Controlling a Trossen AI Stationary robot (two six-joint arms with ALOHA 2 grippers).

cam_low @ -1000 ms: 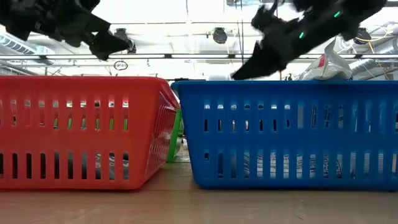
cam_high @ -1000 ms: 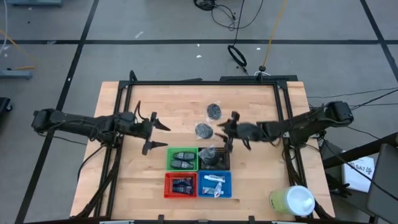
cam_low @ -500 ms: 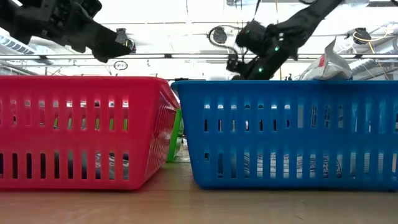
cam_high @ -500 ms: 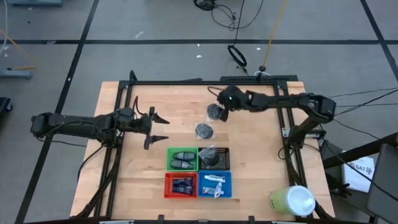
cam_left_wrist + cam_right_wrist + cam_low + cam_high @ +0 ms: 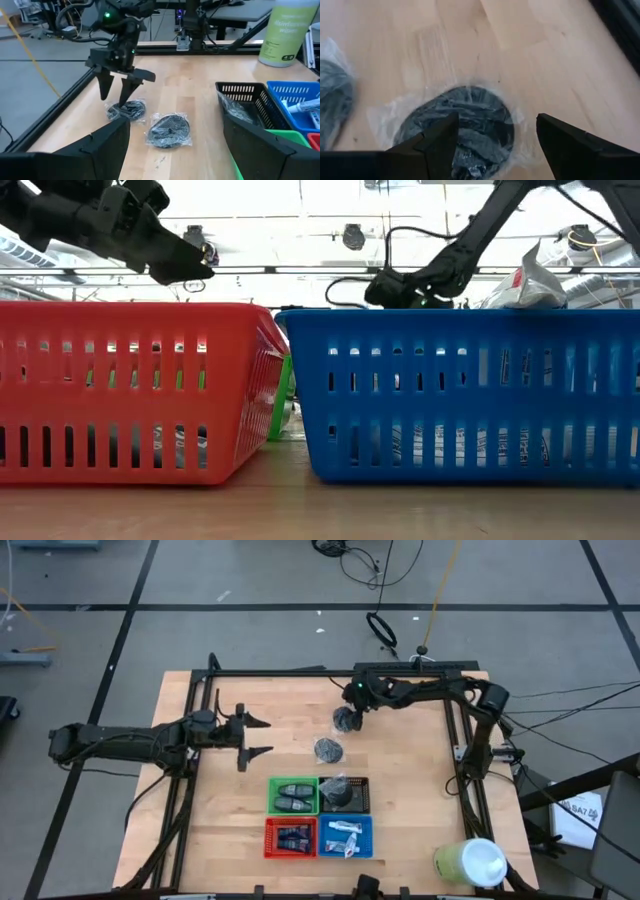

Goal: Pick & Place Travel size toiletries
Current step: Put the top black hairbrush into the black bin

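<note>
— Where is the right gripper (image 5: 487, 145)?

— Over the far mesh puff (image 5: 462, 127), jaws wide, one finger on each side of it, nothing held.

— And the second puff (image 5: 169, 131)?

— Just beside, nearer the trays.

— The left gripper (image 5: 256, 737)?

— Jaws wide and empty, well apart from both puffs, above bare table (image 5: 400, 780).

The blue tray (image 5: 460, 395) hides the table beyond; the black tray's (image 5: 345, 794) contents perhaps a wrapped puff.

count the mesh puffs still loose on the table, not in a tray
2: one mesh puff under the open right gripper, the other puff just nearer the trays. A third sits in the black tray.
</note>
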